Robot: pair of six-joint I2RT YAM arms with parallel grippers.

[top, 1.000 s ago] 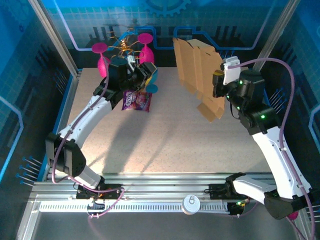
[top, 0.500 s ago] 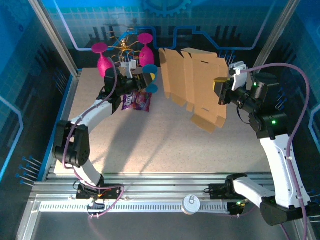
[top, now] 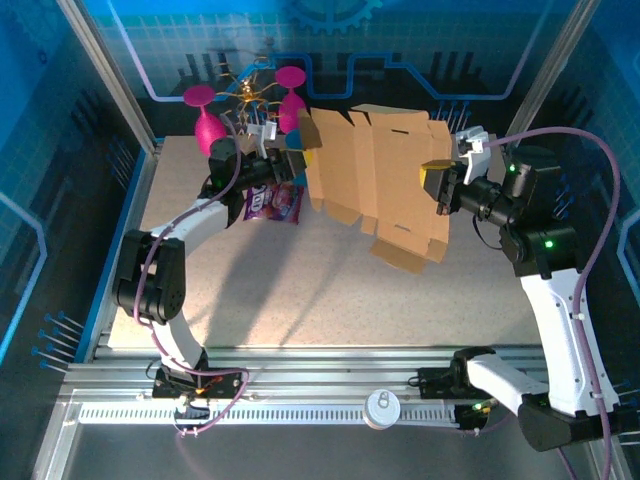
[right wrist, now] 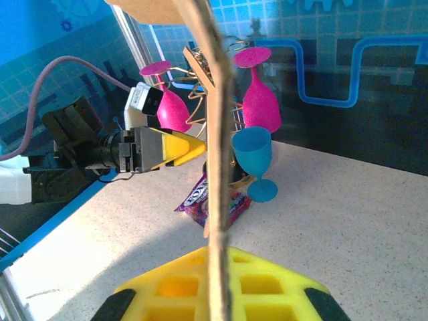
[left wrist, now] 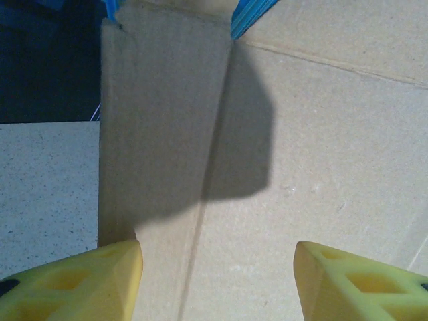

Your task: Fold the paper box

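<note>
The paper box (top: 375,180), a flat unfolded brown cardboard sheet with creases and tabs, hangs in the air above the back of the table. My right gripper (top: 438,185) is shut on its right edge. In the right wrist view the box (right wrist: 217,154) appears edge-on, clamped between the yellow fingers (right wrist: 167,294). My left gripper (top: 292,165) is open at the sheet's left edge, its tips pointing at the cardboard. In the left wrist view a creased panel (left wrist: 301,167) lies just ahead of the spread left gripper (left wrist: 217,253). I cannot tell whether the fingers touch it.
A purple snack packet (top: 272,203) lies on the table under the left gripper. Behind it are pink glasses (top: 205,122), a blue goblet (right wrist: 254,157) and a gold wire rack (top: 250,90). Metal frame posts (top: 110,75) border the table.
The right arm has swung the box leftward and turned it flatter toward the left gripper. The left gripper has sunk slightly at the box's left edge and opened a little wider.
</note>
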